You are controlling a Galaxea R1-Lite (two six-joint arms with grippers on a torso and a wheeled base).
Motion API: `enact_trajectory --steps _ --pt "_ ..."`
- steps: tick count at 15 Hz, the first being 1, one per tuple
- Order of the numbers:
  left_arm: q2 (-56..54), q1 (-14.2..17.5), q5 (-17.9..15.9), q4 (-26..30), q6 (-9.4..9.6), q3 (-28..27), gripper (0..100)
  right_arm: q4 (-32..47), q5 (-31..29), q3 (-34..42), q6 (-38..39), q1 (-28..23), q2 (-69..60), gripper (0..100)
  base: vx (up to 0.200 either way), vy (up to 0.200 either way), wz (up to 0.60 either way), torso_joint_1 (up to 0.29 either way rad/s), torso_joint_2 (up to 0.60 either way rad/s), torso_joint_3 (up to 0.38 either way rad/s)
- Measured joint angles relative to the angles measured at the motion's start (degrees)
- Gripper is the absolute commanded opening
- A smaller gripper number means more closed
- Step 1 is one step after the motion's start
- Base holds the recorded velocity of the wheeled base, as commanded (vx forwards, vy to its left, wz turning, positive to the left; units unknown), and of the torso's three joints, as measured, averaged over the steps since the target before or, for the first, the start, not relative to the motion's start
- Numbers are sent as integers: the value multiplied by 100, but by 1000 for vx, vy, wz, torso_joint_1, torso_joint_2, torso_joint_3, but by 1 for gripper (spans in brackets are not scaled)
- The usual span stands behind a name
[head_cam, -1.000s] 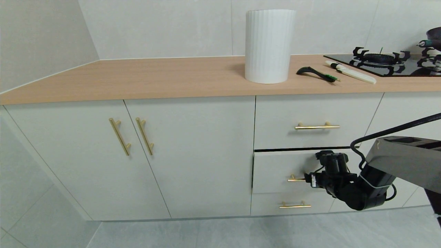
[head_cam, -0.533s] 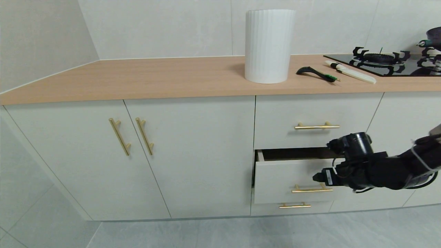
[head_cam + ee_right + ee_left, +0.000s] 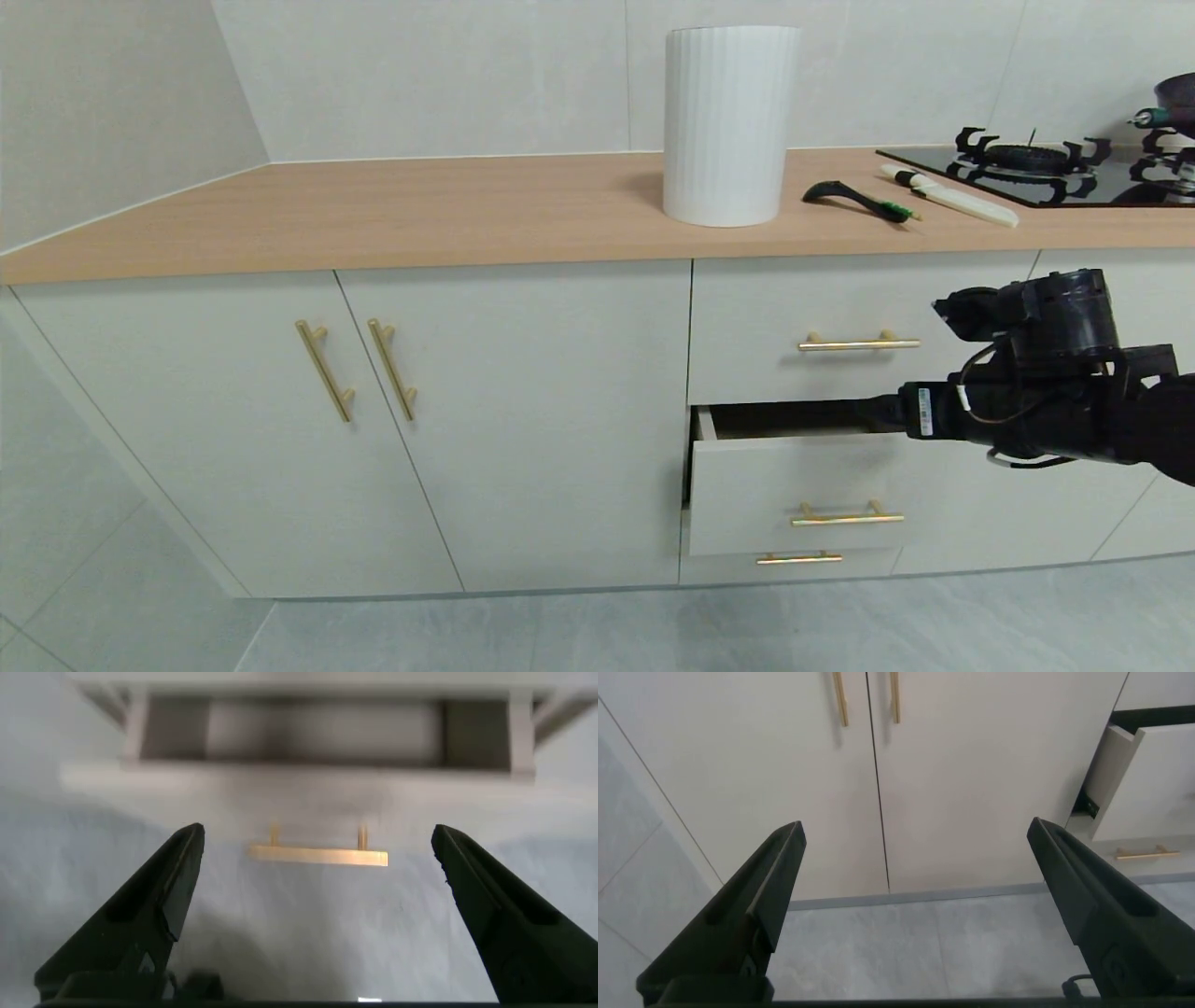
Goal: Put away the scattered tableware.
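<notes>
Now the right gripper [image 3: 885,413], fingers spread and empty, hovers at the part-open drawer [image 3: 794,481]; the left gripper [image 3: 915,896] gapes too. Black spoon [image 3: 851,199] and white utensil [image 3: 952,196] lie on the counter [image 3: 420,210] above; best rise clear, then pinch each handle

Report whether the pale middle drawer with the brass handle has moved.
Yes: the pale middle drawer slid outward, opening a gap below the shut top drawer.

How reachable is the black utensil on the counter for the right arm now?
Probably yes. The right gripper is open and empty by the open drawer, below the counter edge. The black utensil lies uncovered near that edge, nothing over it; the arm only has to rise.
</notes>
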Motion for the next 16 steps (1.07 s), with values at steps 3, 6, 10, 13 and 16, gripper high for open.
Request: enact_trajectory --steps 3,6,10,13,16 --pt "0 0 -2 0 0 0 100 -507 -38 9 11 20 450 100 0 0 0 0 0 0" --pt "0 0 -2 0 -2 0 100 -1237 -256 22 99 87 1040 100 0 0 0 0 0 0" --pt "0 0 0 -2 0 0 100 -1963 -557 22 149 168 1682 100 0 0 0 0 0 0" --pt "0 0 -2 0 2 0 100 -2061 -610 4 154 179 1932 100 0 0 0 0 0 0" --pt "0 0 -2 0 0 0 100 -2319 -741 20 124 183 2085 100 0 0 0 0 0 0"
